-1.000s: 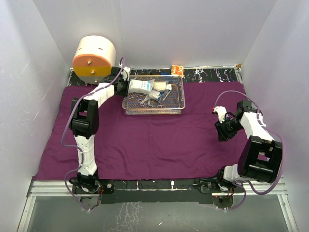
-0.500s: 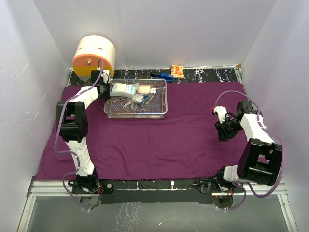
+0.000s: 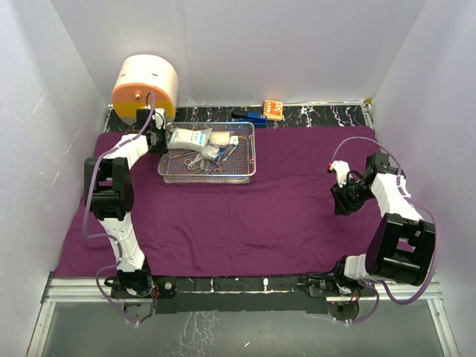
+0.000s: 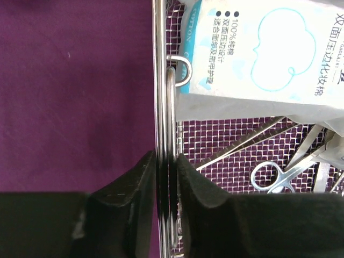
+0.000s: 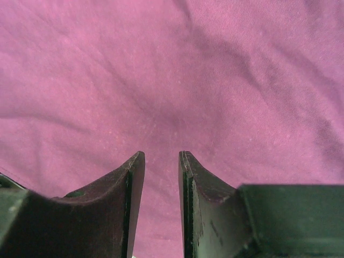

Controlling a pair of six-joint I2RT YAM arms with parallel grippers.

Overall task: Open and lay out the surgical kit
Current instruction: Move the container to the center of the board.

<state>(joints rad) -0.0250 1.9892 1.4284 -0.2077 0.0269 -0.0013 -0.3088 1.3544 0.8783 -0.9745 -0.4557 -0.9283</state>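
The purple cloth wrap (image 3: 238, 223) lies spread flat over the table. On its far left stands the silver wire-mesh tray (image 3: 208, 179), holding a white gauze packet (image 3: 187, 138) and small steel instruments (image 3: 201, 158). My left gripper (image 3: 158, 140) is shut on the tray's left rim. In the left wrist view the jaws (image 4: 165, 157) pinch that rim wire (image 4: 158, 80), with the gauze packet (image 4: 258, 48) and ringed steel forceps (image 4: 279, 174) inside the mesh. My right gripper (image 3: 341, 202) hovers low over the cloth (image 5: 161, 70) at the right; its fingers (image 5: 161, 156) are slightly apart and hold nothing.
A cream-and-orange round drum (image 3: 145, 89) stands at the back left, close behind the left gripper. A small orange item (image 3: 272, 109) and a blue item (image 3: 253, 117) lie on the dark strip behind the tray. White walls close in both sides and the back.
The left arm has dragged the tray leftward across the cloth, most of it in the first half second. The right arm has hardly moved.
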